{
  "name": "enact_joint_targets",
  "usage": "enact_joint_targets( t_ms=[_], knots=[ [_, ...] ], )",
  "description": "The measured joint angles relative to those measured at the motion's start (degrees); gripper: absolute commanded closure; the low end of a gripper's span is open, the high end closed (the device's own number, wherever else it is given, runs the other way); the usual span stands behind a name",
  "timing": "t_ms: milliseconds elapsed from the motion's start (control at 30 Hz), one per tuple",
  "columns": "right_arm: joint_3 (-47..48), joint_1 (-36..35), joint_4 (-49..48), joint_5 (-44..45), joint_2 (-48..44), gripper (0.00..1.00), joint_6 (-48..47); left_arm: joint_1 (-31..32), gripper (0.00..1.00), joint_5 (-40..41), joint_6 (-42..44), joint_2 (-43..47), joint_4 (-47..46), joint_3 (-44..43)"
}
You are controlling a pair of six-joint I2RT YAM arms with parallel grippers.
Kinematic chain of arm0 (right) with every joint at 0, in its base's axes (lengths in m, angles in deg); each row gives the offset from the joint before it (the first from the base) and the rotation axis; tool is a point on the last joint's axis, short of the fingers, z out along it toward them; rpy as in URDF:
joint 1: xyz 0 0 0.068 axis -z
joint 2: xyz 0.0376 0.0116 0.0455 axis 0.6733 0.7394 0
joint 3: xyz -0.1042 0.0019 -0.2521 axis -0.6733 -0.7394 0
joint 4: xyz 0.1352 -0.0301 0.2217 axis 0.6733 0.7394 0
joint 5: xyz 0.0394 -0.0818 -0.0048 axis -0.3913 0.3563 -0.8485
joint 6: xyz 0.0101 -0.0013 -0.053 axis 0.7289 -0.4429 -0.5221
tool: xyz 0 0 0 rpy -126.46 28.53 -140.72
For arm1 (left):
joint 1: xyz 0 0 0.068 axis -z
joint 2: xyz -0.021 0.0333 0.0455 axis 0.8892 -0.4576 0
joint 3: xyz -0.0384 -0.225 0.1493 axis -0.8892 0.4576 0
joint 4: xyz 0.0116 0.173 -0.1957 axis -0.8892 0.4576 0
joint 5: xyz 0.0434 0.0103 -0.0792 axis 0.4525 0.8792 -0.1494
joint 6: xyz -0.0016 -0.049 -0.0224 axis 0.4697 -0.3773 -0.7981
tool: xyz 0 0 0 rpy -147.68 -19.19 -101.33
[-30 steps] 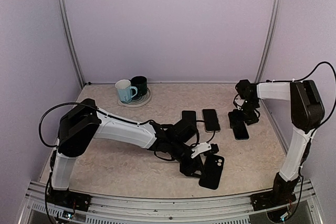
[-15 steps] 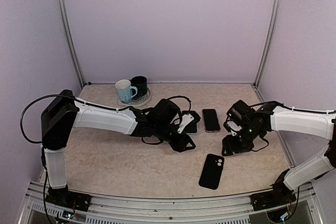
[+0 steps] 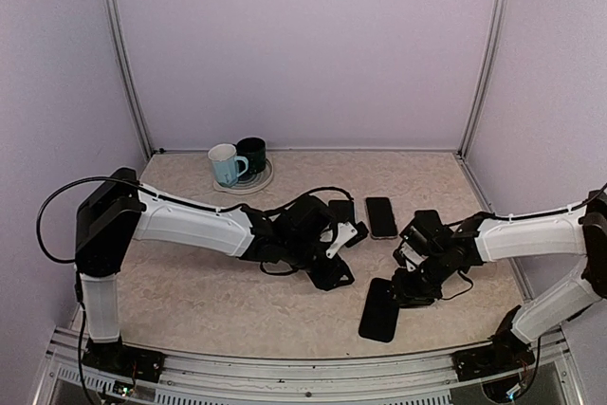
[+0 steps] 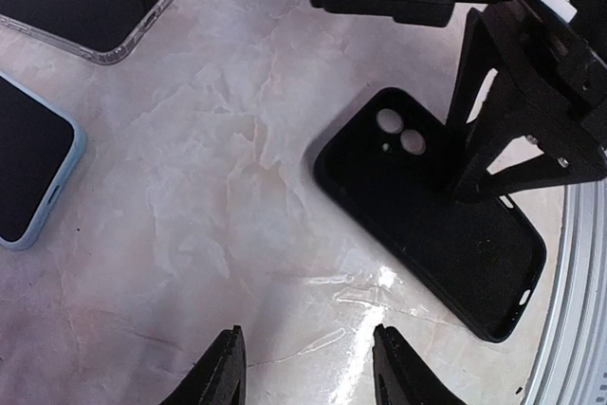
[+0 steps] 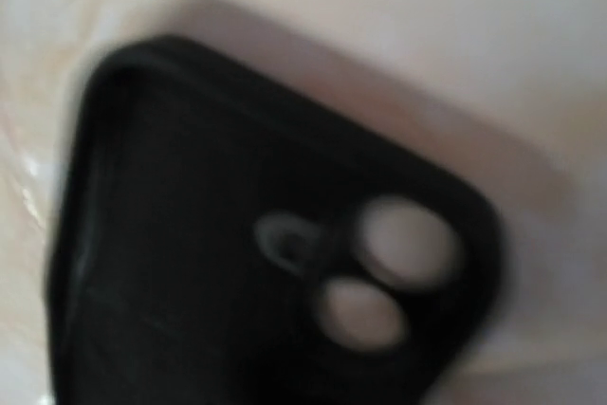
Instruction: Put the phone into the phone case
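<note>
The overhead view looks down from behind; both wrist views face the black case (image 4: pixel 417 225), the right closest.

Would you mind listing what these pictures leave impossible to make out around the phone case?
Top view: the right end effector covers the upper end of the black phone case; its jaws cannot be told open or shut.
Right wrist view: blur smears the case; its own fingers do not show.
Left wrist view: the blue-cased phone is cut off by the left edge.
</note>
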Motion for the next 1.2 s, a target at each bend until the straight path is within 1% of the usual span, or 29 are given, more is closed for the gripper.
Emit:
enact_joint_targets(
  t_ms=[133, 267, 433, 567, 733, 867, 900, 967, 1033, 1067, 1200],
  knots=[
    [0.8, 0.0, -4.3, -1.3, 3.0, 0.83, 0.3, 0.3, 0.61, 0.2, 0.5, -0.5, 0.5, 0.0],
    [3.8, 0.0, -6.3, 0.9, 7.0, 1.0, 0.3, 0.2, 0.62, 0.1, 0.6, -1.6, 0.7, 0.0],
    [6.0, 0.0, -7.5, 4.1, 9.5, 1.0, 0.7, -0.2, 0.62, 0.2, 0.4, -2.3, 0.8, 0.4],
    [7.9, -0.2, -7.7, 8.8, 10.2, 1.0, 0.6, -1.1, 0.61, 0.6, 0.2, -2.3, 0.6, 1.0],
    [15.1, -0.2, -4.7, 13.6, 14.9, 1.0, -1.3, -2.3, 0.61, 1.6, 0.2, -2.0, 0.7, 2.0],
    [16.3, -0.2, -2.7, 15.5, 16.6, 1.0, -2.7, -2.7, 0.61, 2.4, 0.2, -1.7, 0.8, 2.2],
    [16.4, -0.2, -2.1, 15.9, 16.9, 0.98, -3.0, -2.7, 0.61, 2.5, 0.2, -1.7, 0.8, 2.2],
    [16.6, -0.2, -1.6, 16.2, 17.3, 0.73, -3.4, -2.7, 0.61, 2.7, 0.2, -1.6, 0.8, 2.3],
    [16.8, -0.2, -1.0, 16.5, 17.5, 0.58, -4.2, -2.7, 0.61, 3.0, 0.2, -1.5, 0.7, 2.5],
    [16.8, -0.2, -0.7, 16.7, 17.6, 0.52, -4.3, -2.7, 0.61, 3.1, 0.2, -1.4, 0.8, 2.7],
    [18.1, 0.7, 1.3, 17.0, 17.6, 0.37, -7.1, -3.0, 0.61, 3.8, 0.4, -0.4, 0.9, 3.5]
  ],
)
